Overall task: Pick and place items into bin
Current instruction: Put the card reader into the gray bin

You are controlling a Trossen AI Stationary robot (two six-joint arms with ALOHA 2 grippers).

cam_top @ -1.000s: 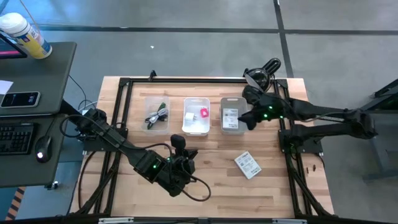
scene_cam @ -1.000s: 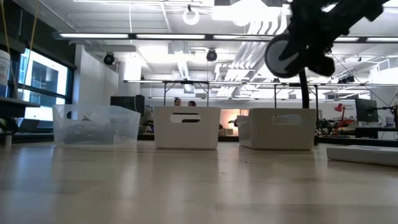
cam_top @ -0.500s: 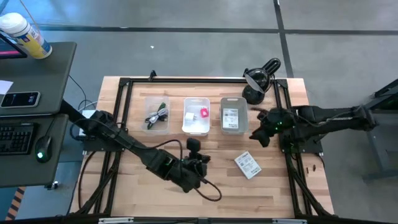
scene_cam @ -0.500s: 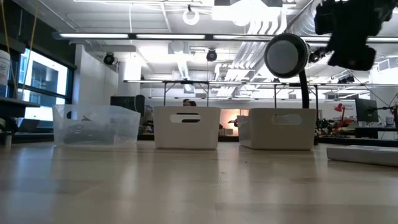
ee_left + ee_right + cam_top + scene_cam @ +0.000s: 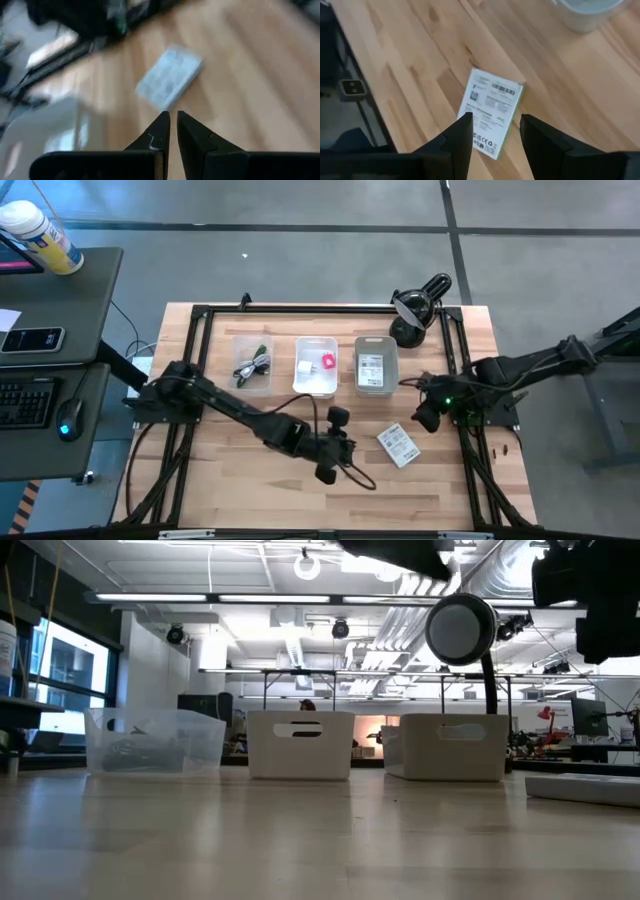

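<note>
One white printed card [image 5: 398, 445] lies flat on the table toward its near right; it also shows in the left wrist view [image 5: 169, 82] and the right wrist view [image 5: 491, 112]. My left gripper [image 5: 345, 448] hovers left of the card, fingers shut [image 5: 173, 125]. My right gripper [image 5: 425, 418] hangs open [image 5: 495, 131] above the card's far right side. A clear bin [image 5: 252, 366] holds the black cable and green pen. A white bin [image 5: 316, 368] holds the white cube and pink piece. A grey bin [image 5: 375, 366] holds the other card.
The three bins stand in a row across the far middle of the table [image 5: 300, 480]. A black round-headed stand [image 5: 415, 305] sits at the far right corner. Black frame rails [image 5: 462, 430] run along both table sides. Bare wood lies along the near edge.
My right gripper has left the space over the grey bin and moved toward the near edge and a little right, ending above the loose card. My left gripper has swung toward the table's right, nearing the card. The card and bins have stayed put.
</note>
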